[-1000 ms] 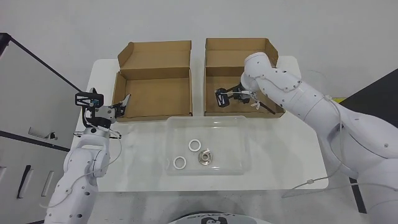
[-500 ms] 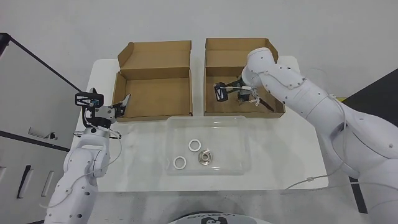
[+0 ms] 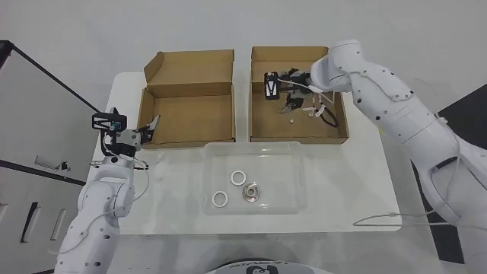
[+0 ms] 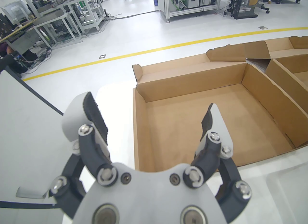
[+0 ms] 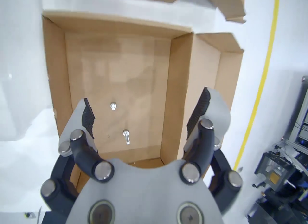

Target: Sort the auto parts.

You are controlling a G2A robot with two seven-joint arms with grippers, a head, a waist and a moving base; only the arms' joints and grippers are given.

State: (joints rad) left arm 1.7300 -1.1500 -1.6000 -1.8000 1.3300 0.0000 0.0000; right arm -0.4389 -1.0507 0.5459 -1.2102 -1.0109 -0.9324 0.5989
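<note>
Presently the sort is part done. Nearest the robot, the tray (image 3: 278, 179) sits on the bench (image 3: 342, 190) and holds three unsorted pieces at its left half: two white rings (image 3: 238, 176) (image 3: 221, 198) and a metal part (image 3: 249, 192). The metal part lies to the right of the rings and is apart from both.

Beyond the tray's left end, the left gripper (image 4: 150, 104) hangs by the near corner of the left box (image 3: 186, 114). Its fingers are spread wide and hold nothing.

Beyond the tray's right half stands the right box (image 3: 293, 57). Two bolts (image 5: 113, 106) (image 5: 126, 136) lie loose on its floor. The right gripper (image 5: 145, 102) hangs above that floor with its fingers parted and empty, and the bolts lie below it.

Assessment: bolts appear assigned to the right box, and the step in hand reads as the gap between a drop and the next pick. Neither gripper carries a part.

Next move, as judged: one arm goes to the tray for a remaining piece.
- The rings lie flat, so a pick calls for a steep approach with one finger inside the hole or both fingers across the rim.
- The approach must also clear the tray wall and the neighbouring metal part.
- The rings would seem due for the left box, but which box takes the metal part cannot be told.
</note>
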